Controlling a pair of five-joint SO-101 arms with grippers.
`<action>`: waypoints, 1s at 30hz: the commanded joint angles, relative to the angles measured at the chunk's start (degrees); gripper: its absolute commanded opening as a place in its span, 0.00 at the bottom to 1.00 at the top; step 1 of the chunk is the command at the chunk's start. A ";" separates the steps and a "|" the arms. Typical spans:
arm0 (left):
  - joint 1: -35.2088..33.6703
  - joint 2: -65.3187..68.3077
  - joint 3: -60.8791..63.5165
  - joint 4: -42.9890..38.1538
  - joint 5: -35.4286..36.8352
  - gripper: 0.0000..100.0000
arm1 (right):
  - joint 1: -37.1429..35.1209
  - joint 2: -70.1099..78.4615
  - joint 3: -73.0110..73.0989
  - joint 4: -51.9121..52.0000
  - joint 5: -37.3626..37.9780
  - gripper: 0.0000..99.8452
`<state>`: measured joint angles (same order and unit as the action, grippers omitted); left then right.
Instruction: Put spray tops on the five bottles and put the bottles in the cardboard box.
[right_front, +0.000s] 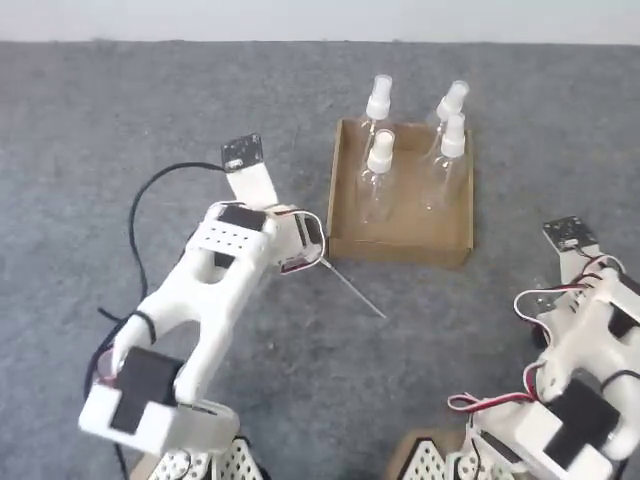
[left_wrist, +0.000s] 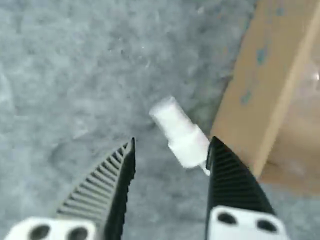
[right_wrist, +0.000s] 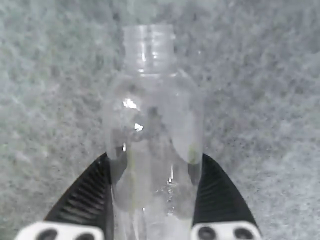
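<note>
- Across the whole scene lies a grey, felt-like bench, with two white robot arms at its near edge.
- At the far middle sits a shallow brown cardboard box. Four clear plastic capped bottles with white tops are there. Two stand plainly inside it. The other two are at its far wall, and I cannot tell whether they are inside or just behind.
- Just beside the box's near corner, the left claw hangs low over the bench. Its black ribbed jaws are spread wide.
- Well apart, at the right side, the right claw is closed on the body of a fifth clear plastic bottle. The threaded neck of this open bottle is bare and points away from the claw.
- Between the left claw's spread jaws lies the last white spray top, close against one jaw and not yet gripped. Its thin dip tube trails across the bench.
- Step in hand, as I judge it: picking up the final top, with four of the five bottles done.
- Next, the left claw likely needs to close on the top and lift it. The tube must then be threaded into the held bottle's neck, which calls for careful alignment.
</note>
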<state>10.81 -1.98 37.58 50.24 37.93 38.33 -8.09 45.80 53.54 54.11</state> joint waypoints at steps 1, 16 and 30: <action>0.35 2.55 -2.15 -4.40 1.41 0.21 | 0.75 -2.95 -0.70 -1.10 0.70 0.04; -0.53 7.12 -2.59 -0.53 -8.79 0.13 | 0.75 -2.95 -0.70 -1.10 0.79 0.04; -0.62 6.42 -2.24 4.48 -38.24 0.18 | 0.66 -2.95 -0.70 -1.10 0.79 0.04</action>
<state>10.55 6.29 35.21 54.46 1.45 38.33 -8.09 45.80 53.54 54.29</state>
